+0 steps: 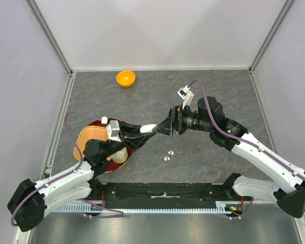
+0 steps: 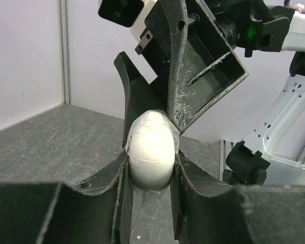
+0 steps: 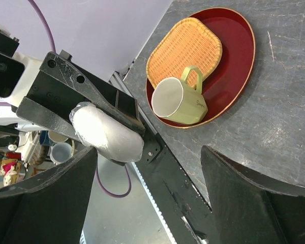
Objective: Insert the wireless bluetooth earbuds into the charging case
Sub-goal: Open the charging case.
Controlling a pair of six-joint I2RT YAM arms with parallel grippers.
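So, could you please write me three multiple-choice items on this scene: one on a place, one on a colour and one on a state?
1. Where is the green mug? A on the red tray; B on the bare table; C held in the air.
2. What colour is the bowl? A blue; B orange; C white.
3. What are the left fingers doing? A standing open; B gripping the white case; C gripping the mug.
Answers: 1 A, it stands on the tray by the basket; 2 B, plainly orange from above; 3 B, the case sits pinched between them.
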